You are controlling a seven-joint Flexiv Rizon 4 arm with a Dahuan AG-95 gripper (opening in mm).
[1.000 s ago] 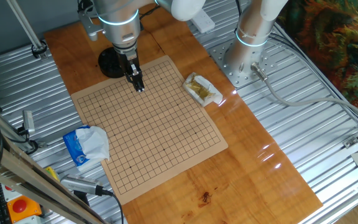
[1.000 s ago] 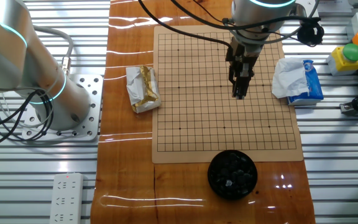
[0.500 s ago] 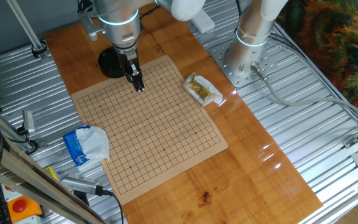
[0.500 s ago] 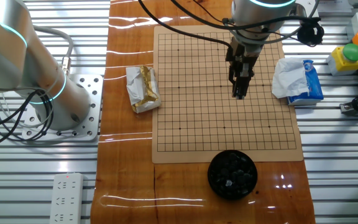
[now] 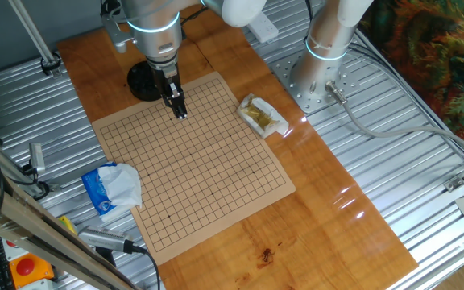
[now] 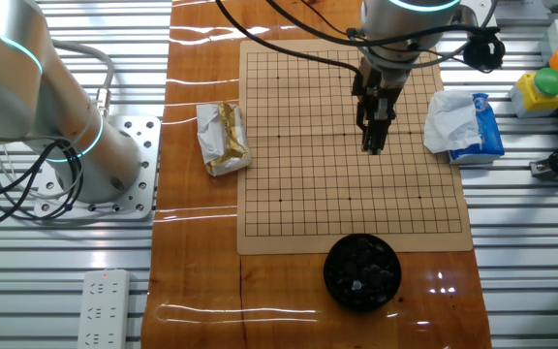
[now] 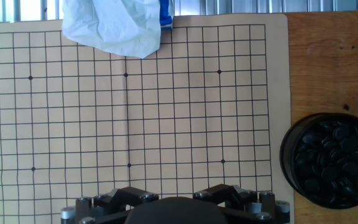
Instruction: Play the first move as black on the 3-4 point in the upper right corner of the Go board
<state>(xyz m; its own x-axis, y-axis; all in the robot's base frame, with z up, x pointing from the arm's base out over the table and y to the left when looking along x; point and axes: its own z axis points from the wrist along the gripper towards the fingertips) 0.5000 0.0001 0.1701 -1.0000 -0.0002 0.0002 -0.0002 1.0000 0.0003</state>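
Note:
The Go board (image 5: pixel 216 185) lies flat on the wooden table, and every crossing I can see on it is bare. It also shows in the other fixed view (image 6: pixel 308 174) and in the hand view (image 7: pixel 166 124). A black bowl of black stones (image 5: pixel 142 80) stands just off one board edge (image 6: pixel 361 271) (image 7: pixel 331 160). My gripper (image 5: pixel 181 113) hangs above the board near the bowl side (image 6: pixel 372 145); its fingers are wide open and I see no stone in them. In the hand view a 3-4 point (image 7: pixel 235 71) lies bare in the upper right corner.
A crumpled tissue pack (image 5: pixel 113 188) overlaps one board edge (image 6: pixel 463 124) (image 7: pixel 114 25). A wrapped snack (image 5: pixel 263 115) lies beside the opposite edge (image 6: pixel 223 138). A second arm's base (image 5: pixel 325 56) stands off the wood. A stop button (image 6: pixel 541 87) sits near the tissues.

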